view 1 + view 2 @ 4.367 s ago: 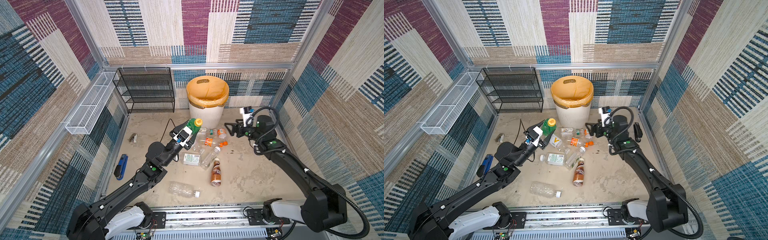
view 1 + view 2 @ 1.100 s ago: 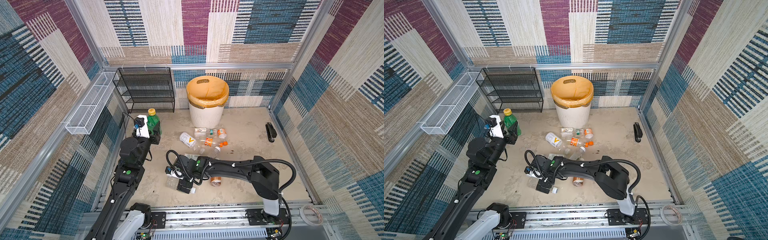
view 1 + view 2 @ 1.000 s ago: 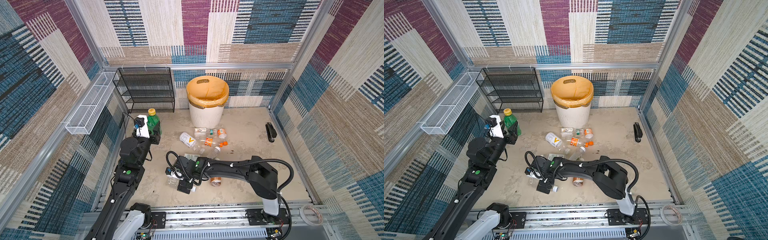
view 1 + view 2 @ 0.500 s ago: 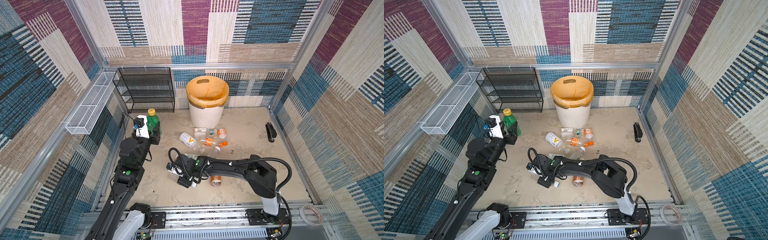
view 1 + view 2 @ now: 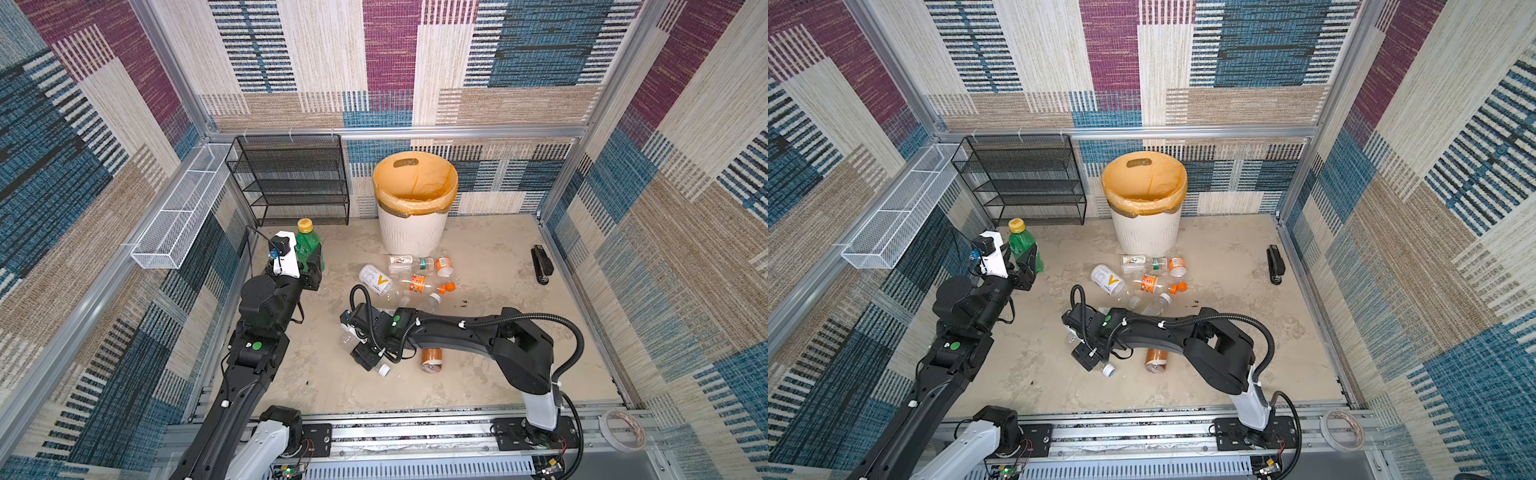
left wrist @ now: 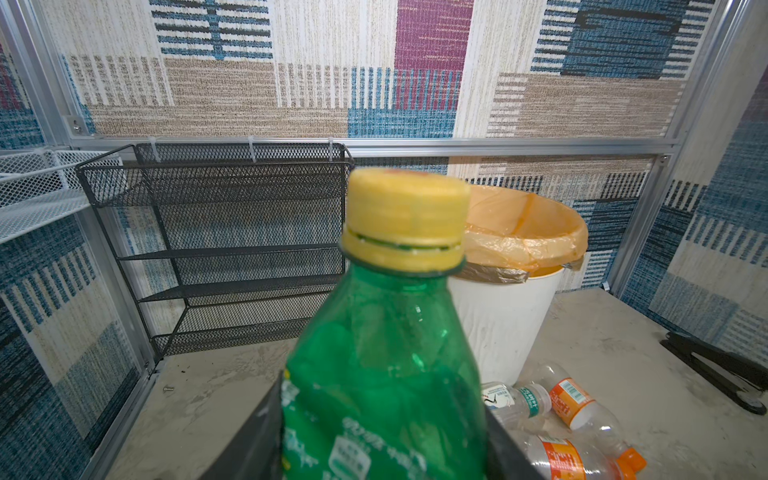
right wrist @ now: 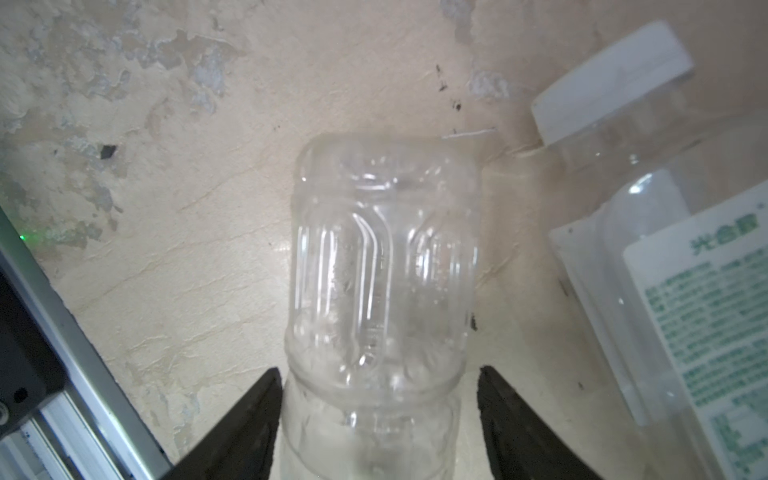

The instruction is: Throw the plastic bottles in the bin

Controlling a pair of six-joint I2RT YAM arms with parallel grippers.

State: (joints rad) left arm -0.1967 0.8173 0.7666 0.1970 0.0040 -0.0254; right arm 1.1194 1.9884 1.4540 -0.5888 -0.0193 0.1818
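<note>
My left gripper (image 5: pixel 309 261) (image 6: pixel 382 457) is shut on a green bottle (image 5: pixel 307 245) (image 6: pixel 382 353) with a yellow cap. It holds the bottle upright at the back left, by the rack. The bin (image 5: pixel 411 232) (image 6: pixel 498 324), white with an orange bag, stands at the back middle. My right gripper (image 5: pixel 357 345) (image 7: pixel 379 374) is low over the floor, open around a clear bottle (image 7: pixel 382 249) with a white cap (image 5: pixel 384 369). One finger touches the bottle and the other stands just off it. Several plastic bottles (image 5: pixel 411 274) lie in front of the bin.
A brown bottle (image 5: pixel 431 359) lies partly under the right arm, and a labelled clear bottle (image 7: pixel 685 291) lies beside the right gripper. The black mesh rack (image 5: pixel 291 178) and white wire tray (image 5: pixel 178 216) are at the back left. A black stapler (image 5: pixel 540 264) lies on the right and a tape roll (image 5: pixel 621 430) on the front rail.
The right gripper has shifted slightly away from the front rail, and its jaws have narrowed around the clear bottle. The left arm and the green bottle have not moved.
</note>
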